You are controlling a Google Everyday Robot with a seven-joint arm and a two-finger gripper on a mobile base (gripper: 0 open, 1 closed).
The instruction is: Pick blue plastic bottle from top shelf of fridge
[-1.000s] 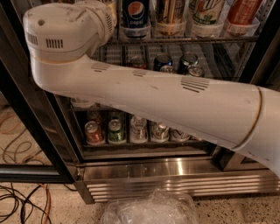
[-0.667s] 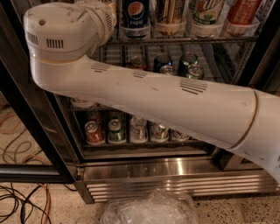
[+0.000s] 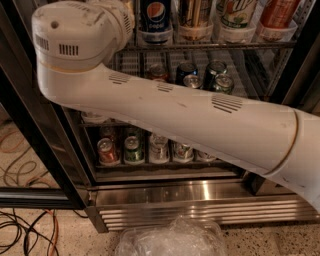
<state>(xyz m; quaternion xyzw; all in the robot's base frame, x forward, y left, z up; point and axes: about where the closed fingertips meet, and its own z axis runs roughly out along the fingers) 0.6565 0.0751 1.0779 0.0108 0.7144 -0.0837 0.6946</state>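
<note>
My white arm [image 3: 190,115] crosses the camera view from lower right to a big joint [image 3: 75,40] at upper left. My gripper is out of view, past that joint and above the top edge. The fridge [image 3: 200,197] stands open in front, with its stainless base below. The top shelf [image 3: 215,45] is a wire rack with clear front cups holding tall bottles. One is a dark blue Pepsi bottle [image 3: 154,15]. A sliver of amber [image 3: 128,7] shows behind the joint, left of the Pepsi. I cannot tell whether it is the tea bottle.
Small cans sit on the middle rack [image 3: 215,75] and the bottom rack [image 3: 135,150]. The black door frame [image 3: 35,150] stands open at left. Cables [image 3: 25,230] lie on the floor at lower left. Crumpled clear plastic [image 3: 170,240] lies at the bottom edge.
</note>
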